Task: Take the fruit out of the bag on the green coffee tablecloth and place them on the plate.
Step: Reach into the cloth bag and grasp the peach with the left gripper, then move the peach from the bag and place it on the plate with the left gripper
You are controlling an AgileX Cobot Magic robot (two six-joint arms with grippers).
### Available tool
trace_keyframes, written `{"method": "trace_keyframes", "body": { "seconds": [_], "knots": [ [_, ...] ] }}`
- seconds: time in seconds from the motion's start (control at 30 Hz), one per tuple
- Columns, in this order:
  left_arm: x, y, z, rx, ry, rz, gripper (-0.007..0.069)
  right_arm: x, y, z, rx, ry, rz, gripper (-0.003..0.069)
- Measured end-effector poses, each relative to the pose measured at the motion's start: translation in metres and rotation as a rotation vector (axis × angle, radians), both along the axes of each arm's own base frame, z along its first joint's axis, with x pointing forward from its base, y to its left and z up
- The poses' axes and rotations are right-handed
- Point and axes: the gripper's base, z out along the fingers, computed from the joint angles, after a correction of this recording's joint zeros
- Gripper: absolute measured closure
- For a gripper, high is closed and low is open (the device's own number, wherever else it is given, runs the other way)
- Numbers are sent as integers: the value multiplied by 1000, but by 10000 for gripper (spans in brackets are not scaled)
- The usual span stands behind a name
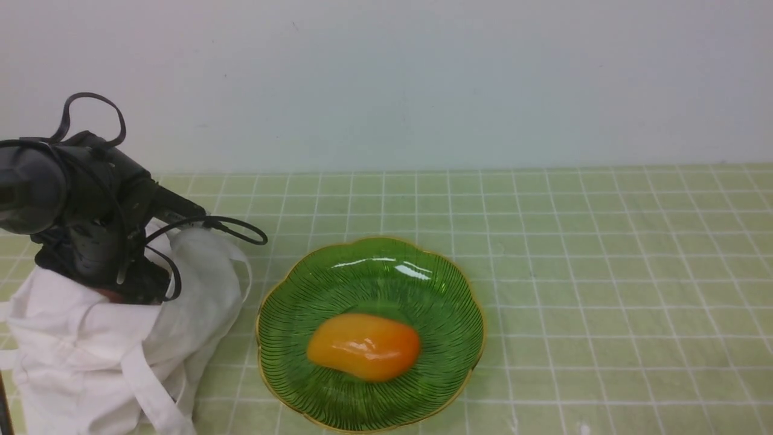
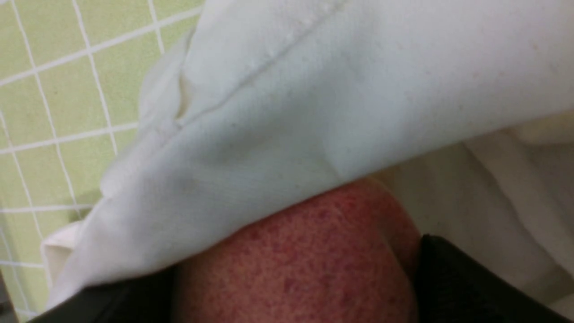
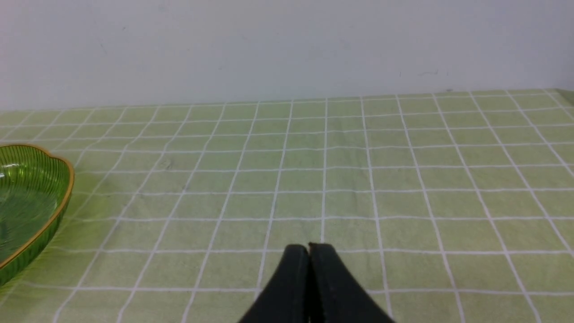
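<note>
Two fruits showed: a glossy orange-yellow mango (image 1: 364, 346) lay on its side in the green glass plate (image 1: 374, 272), toward the plate's 6 o'clock, and a pink speckled peach (image 2: 305, 251) sat inside the white tote bag (image 1: 90, 350). Bag stood slumped at 8 o'clock of the front view, at the plate's 9 o'clock, just beside its gold rim, one strap handle (image 1: 151, 386) hanging down the near side. Left arm (image 1: 90, 205) reached down into the bag mouth from 10 o'clock, with a black cable (image 1: 235, 226) looping off it toward 3 o'clock. Left gripper (image 2: 291, 287) was hidden by cloth in the front view; the left wrist view showed it spread wide around the peach, one black finger (image 2: 448, 278) against each side of the fruit, not gripping it, with a fold of bag cloth draped over the peach top. Peach was still in the bag, not on the plate. Right gripper (image 3: 308, 246) seen only in the right wrist view: fingers pressed together, holding nothing, over bare green coffee tablecloth (image 1: 604, 272), with the plate's edge well off at its 9 o'clock. Tablecloth of pale green with a white grid covered the whole table; a plain pale wall (image 1: 386, 78) ran along 12 o'clock.
</note>
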Motion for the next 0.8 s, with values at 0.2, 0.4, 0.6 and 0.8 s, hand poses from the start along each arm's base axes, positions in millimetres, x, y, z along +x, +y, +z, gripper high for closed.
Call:
{"method": "trace_keyframes", "body": {
  "seconds": [0.2, 0.4, 0.6, 0.8],
  "knots": [
    [-11, -6, 8, 4, 39, 28, 3, 0, 0, 0, 0, 0, 0, 673],
    [-26, -18, 21, -35, 117, 40, 3, 0, 0, 0, 0, 0, 0, 673],
    [-35, -26, 28, -125, 182, 12, 3, 0, 0, 0, 0, 0, 0, 673],
    [-41, -31, 46, -183, 158, -21, 3, 0, 0, 0, 0, 0, 0, 673]
  ]
}}
